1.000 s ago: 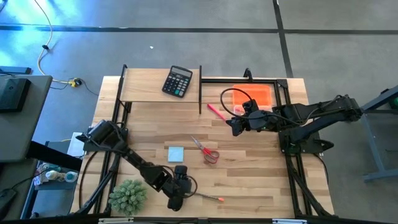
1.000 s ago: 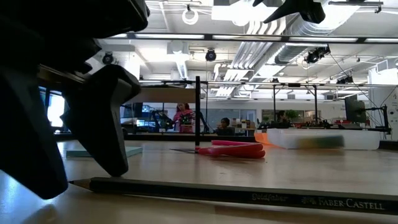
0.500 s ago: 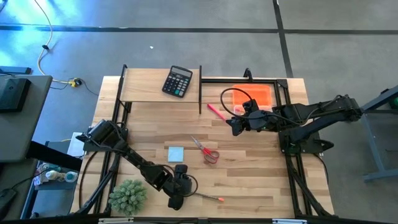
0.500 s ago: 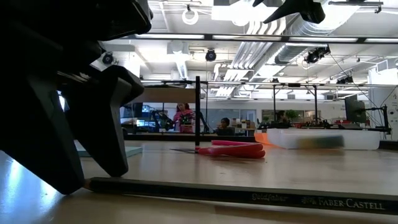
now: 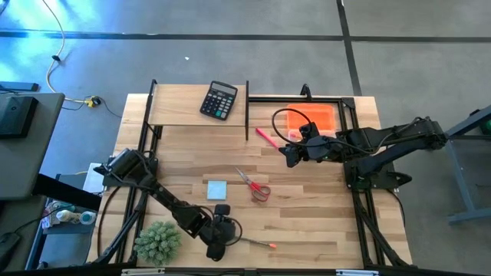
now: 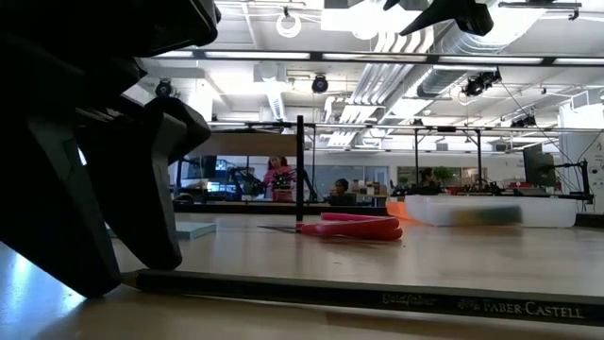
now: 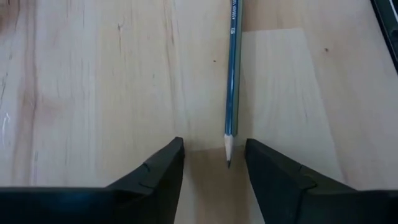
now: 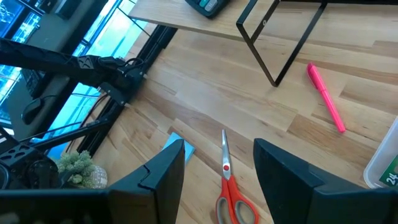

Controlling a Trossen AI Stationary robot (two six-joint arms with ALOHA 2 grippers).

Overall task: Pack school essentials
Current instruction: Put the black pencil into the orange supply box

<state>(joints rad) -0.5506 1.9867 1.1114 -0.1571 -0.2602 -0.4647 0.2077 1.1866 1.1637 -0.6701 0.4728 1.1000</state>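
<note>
I've got left pincer [image 7: 211,163] low on the worktop [image 7: 93,93], parted around the pencil [image 7: 232,68] tip, not gripping; right pincer [image 8: 217,165] released, hovering high over the worktop.

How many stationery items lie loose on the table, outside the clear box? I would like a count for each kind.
Pencil: 1
Marker: 1
Scissors: 1
Note pad: 1
Total: 4

overhead, table-level, two wrist close-ups
</note>
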